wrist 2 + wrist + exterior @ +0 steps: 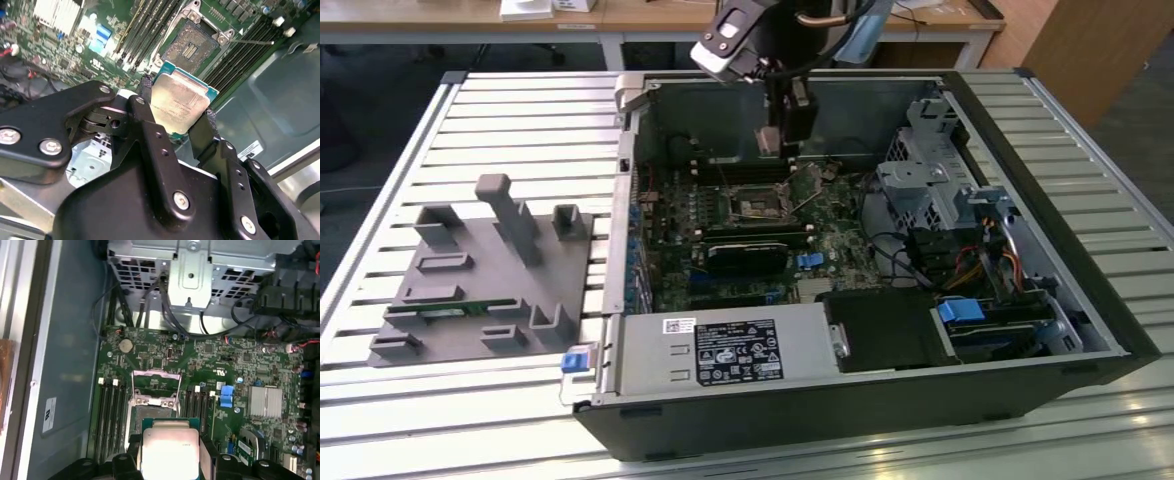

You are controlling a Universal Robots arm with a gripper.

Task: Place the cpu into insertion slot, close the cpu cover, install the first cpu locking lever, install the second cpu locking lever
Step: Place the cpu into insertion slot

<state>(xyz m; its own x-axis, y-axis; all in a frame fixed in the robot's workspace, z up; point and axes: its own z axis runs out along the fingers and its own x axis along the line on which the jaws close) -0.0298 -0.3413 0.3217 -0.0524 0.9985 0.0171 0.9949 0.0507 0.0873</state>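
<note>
My gripper (178, 107) is shut on the cpu (175, 97), a flat square chip with a dull silver top and a green edge, pinched by its sides between the black fingers (146, 92). In the first wrist view the cpu (167, 447) hangs over the near edge of the insertion slot (150, 412), apart from it. The slot (192, 44) lies bare, a dark square with a silver rim. The cpu cover (155, 385), a thin silver frame, stands swung open at the slot's far side. In the exterior view the gripper (781, 142) hovers above the slot (758, 207) inside the open case.
Long black memory slots (111, 415) flank the socket on both sides. A silver drive cage (921, 185) and cable bundles crowd the exterior view's right. The grey power supply box (720, 352) sits at the case front. A grey fixture block (480, 275) lies on the slatted table (520, 110).
</note>
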